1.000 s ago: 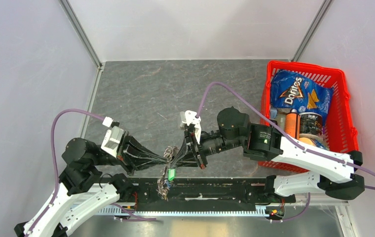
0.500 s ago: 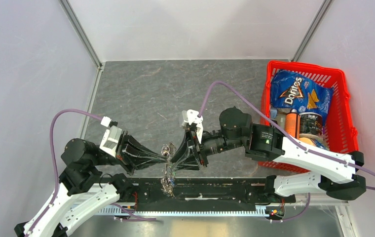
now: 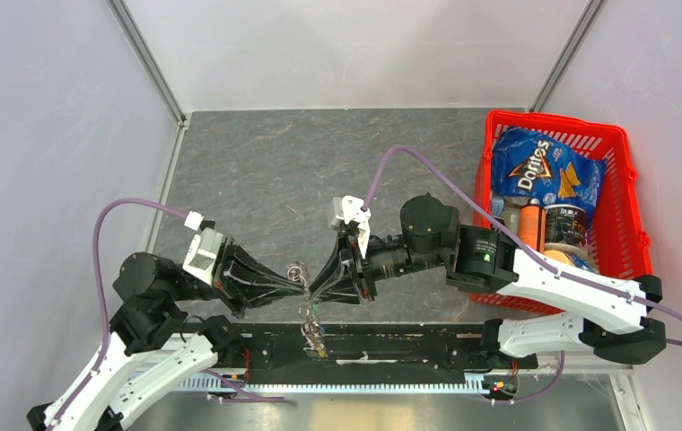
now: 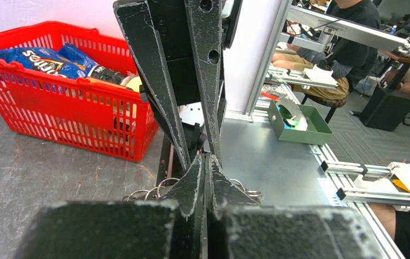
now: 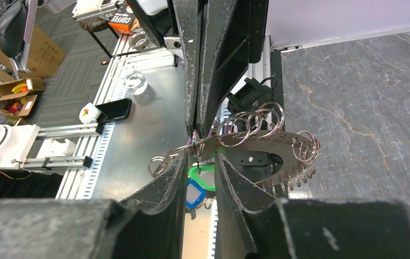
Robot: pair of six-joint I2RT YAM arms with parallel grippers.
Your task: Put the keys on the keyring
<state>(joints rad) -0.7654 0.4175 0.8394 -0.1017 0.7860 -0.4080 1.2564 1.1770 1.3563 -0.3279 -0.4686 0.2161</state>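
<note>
Two arms are stretched high toward each other over the near edge of the table [image 3: 257, 171], tips brought almost nose to nose. The left gripper [image 3: 302, 286] is pressed shut on the rim of the keyring [image 5: 257, 147], which is held in the air between them. The right gripper [image 5: 200, 162] is partly spread; the green-headed key [image 5: 208, 184] is seen in the gap between its fingers, below the ring.
</note>
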